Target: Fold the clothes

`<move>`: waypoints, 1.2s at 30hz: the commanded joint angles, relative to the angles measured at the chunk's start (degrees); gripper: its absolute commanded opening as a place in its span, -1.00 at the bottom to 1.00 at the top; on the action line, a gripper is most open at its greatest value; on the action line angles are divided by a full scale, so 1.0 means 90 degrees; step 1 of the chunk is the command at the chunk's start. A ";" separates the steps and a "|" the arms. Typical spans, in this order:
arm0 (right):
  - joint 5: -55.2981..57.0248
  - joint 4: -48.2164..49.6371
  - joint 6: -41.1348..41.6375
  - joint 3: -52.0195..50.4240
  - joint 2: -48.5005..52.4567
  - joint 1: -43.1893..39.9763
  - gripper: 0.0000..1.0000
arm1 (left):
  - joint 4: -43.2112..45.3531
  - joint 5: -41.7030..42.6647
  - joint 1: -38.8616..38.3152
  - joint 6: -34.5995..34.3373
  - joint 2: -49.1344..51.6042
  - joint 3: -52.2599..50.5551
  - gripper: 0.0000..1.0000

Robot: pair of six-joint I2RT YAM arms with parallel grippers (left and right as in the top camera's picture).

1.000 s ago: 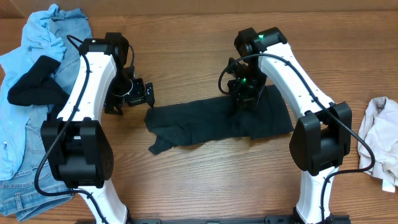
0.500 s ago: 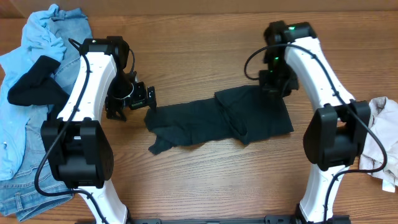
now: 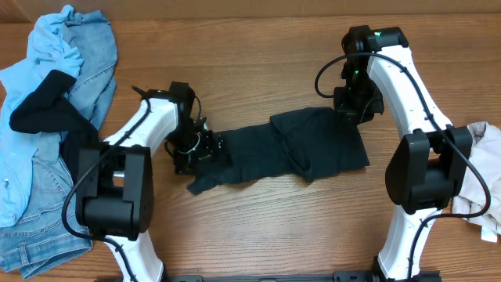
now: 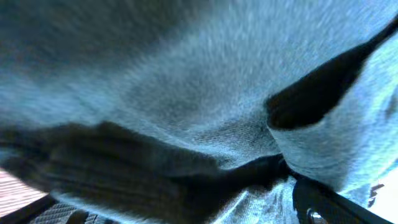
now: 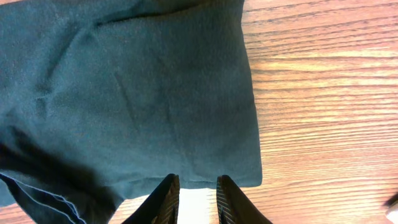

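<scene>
A black garment [image 3: 282,153] lies stretched left to right on the wooden table, its right part doubled over along a slanted crease [image 3: 291,149]. My left gripper [image 3: 205,149] is pressed down on its left end. In the left wrist view blurred dark cloth [image 4: 205,93] fills the frame and lies between the wide-apart jaws; one ribbed pad [image 4: 68,214] shows low left. My right gripper [image 3: 354,110] hovers at the garment's far right corner. Its fingers [image 5: 166,193] stand a narrow gap apart over the cloth's edge [image 5: 205,171], with nothing between them.
A heap of light-blue denim [image 3: 59,63] with another black piece [image 3: 39,110] on it fills the table's left side. An off-white garment [image 3: 479,176] lies crumpled at the right edge. Bare wood [image 5: 323,93] shows right of the black garment.
The left gripper swung right and down from beside the garment onto its left end. The right gripper drew back from the garment's middle to its far right corner, leaving a fold.
</scene>
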 commanded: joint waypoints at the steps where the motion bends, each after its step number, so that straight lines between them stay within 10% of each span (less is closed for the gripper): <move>1: 0.0056 0.0007 0.0049 -0.0022 -0.0265 0.0005 -0.52 | 0.0046 -0.0442 -0.0141 -0.0376 -0.0134 -0.0134 1.00; 13: 0.0056 -0.0090 0.0051 -0.0022 -0.0265 0.0005 -0.52 | 0.0690 -0.0617 -0.0355 -0.0631 -0.0131 -0.0452 0.88; 17: 0.0056 -0.0112 0.0051 -0.0022 -0.0265 0.0005 -0.52 | 0.0755 -0.0780 -0.0391 -0.0629 -0.0131 -0.0534 -0.92; 23: 0.0058 -0.0131 0.0049 -0.0022 -0.0265 0.0005 -0.52 | -0.0160 -0.2351 0.0563 -0.0607 -0.0138 -0.0301 -0.92; 29: 0.0058 -0.0124 0.0049 -0.0022 -0.0265 0.0005 -0.52 | -0.1773 -0.1511 0.2152 0.0333 -0.0138 0.1809 -0.92; 36: 0.0056 -0.0129 0.0049 -0.0022 -0.0265 0.0005 -0.51 | -0.2708 0.0209 0.0554 0.0656 -0.0141 0.3325 -0.92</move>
